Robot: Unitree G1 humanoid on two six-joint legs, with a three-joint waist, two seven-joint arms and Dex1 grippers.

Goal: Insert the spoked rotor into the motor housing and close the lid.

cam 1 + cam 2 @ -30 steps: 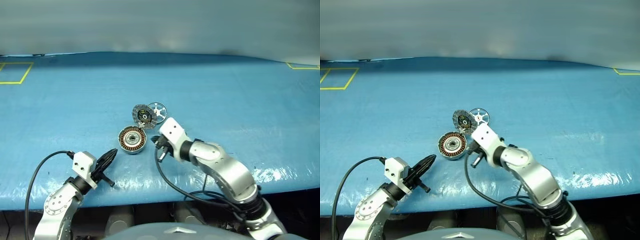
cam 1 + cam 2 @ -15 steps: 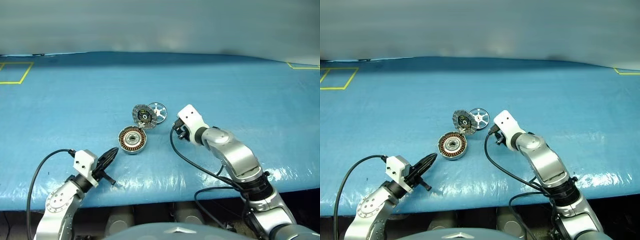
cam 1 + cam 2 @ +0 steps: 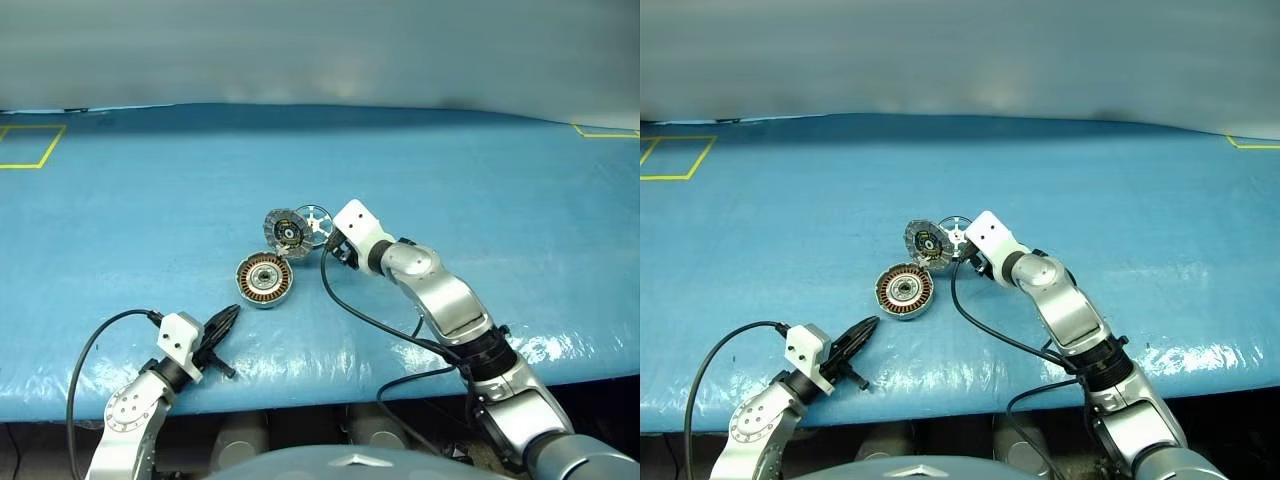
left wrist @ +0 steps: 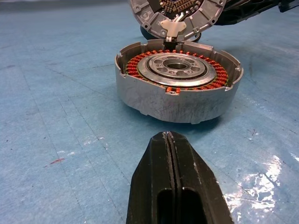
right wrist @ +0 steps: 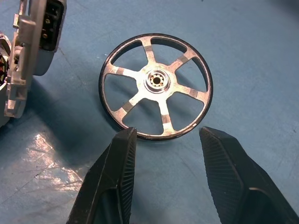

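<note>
The spoked rotor [image 5: 156,80], a flat silver wheel, lies on the blue table just beyond the fingertips of my right gripper [image 5: 167,135], which is open and holds nothing. From the head, the rotor [image 3: 316,218] sits at mid table, partly covered by my right wrist. To its left the lid [image 3: 284,232] stands tilted up, dark inner face showing, hinged to the motor housing [image 3: 264,279], which is open with its copper winding ring visible. My left gripper [image 4: 167,136] is shut and empty, low over the table a short way in front of the housing [image 4: 177,93].
A blue sheet covers the table [image 3: 480,190]. Yellow tape marks lie at the far left [image 3: 25,145] and far right [image 3: 605,131]. The table's near edge [image 3: 330,385] runs just under my arms. A black cable [image 3: 360,315] loops from my right wrist.
My right gripper has opened and moved from beside the housing forward to the rotor. My left gripper has sunk slightly, still shut.
</note>
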